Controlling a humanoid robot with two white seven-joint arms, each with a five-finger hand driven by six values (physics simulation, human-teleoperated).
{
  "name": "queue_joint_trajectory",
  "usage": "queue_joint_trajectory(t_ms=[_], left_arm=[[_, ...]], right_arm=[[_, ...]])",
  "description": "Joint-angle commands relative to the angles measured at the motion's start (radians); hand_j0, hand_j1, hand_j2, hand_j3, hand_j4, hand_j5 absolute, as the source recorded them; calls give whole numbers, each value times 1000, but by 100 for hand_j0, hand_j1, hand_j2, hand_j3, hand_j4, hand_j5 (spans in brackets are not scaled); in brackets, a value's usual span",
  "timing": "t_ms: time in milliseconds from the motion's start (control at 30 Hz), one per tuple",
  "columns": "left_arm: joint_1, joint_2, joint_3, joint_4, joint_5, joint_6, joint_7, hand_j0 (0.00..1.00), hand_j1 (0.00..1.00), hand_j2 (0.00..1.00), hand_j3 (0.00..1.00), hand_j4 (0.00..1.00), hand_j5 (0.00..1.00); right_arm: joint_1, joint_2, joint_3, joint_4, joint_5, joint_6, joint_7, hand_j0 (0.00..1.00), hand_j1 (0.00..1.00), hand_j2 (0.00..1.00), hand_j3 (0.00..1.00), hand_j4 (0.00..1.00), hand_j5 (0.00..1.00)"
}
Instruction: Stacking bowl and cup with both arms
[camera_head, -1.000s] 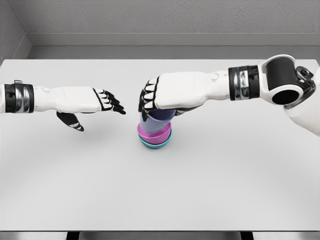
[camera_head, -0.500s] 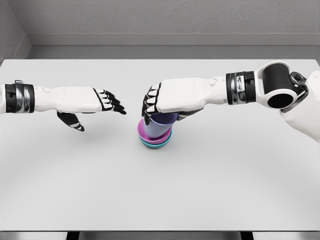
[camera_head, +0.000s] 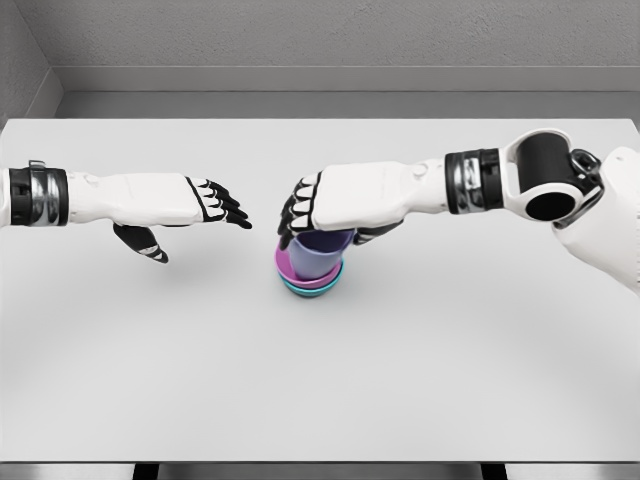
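A purple cup (camera_head: 318, 255) is standing upright, mouth facing up, inside a pink bowl (camera_head: 297, 271) nested in a teal bowl (camera_head: 316, 290) at table (camera_head: 450, 360) centre. The right hand (camera_head: 335, 203) is gripping its rim from above. At nine o'clock, the left hand (camera_head: 175, 210) is hovering, fingers loose.

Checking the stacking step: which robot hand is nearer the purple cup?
Right. The right robot hand is directly over the purple cup, fingers draped around its top; the left robot hand hangs open off to the cup's left, apart from it.
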Motion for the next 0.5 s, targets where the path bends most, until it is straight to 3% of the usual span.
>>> queue_joint_trajectory(t_ms=[0, 133, 267, 367, 400, 433, 467], left_arm=[[0, -1, 1, 0, 6, 3, 0, 100, 100, 100, 100, 100, 100], [0, 5, 24, 11, 6, 3, 0, 100, 100, 100, 100, 100, 100], [0, 27, 41, 29, 4, 3, 0, 100, 100, 100, 100, 100, 100], [0, 42, 61, 52, 6, 3, 0, 100, 100, 100, 100, 100, 100], [0, 44, 61, 52, 6, 3, 0, 100, 100, 100, 100, 100, 100], [0, 42, 61, 52, 6, 3, 0, 100, 100, 100, 100, 100, 100], [0, 44, 61, 52, 6, 3, 0, 100, 100, 100, 100, 100, 100]], right_arm=[[0, 3, 0, 0, 10, 3, 0, 100, 100, 100, 100, 100, 100], [-5, 11, -35, 1, 7, 3, 0, 100, 100, 100, 100, 100, 100], [3, 9, -285, 23, -44, 3, 0, 100, 100, 100, 100, 100, 100], [51, -2, -459, 165, -90, 3, 0, 100, 100, 100, 100, 100, 100], [71, -6, -464, 254, -88, 3, 0, 100, 100, 100, 100, 100, 100], [84, -3, -427, 403, -62, 3, 0, 100, 100, 100, 100, 100, 100], [84, -2, -353, 491, -18, 3, 0, 100, 100, 100, 100, 100, 100]])
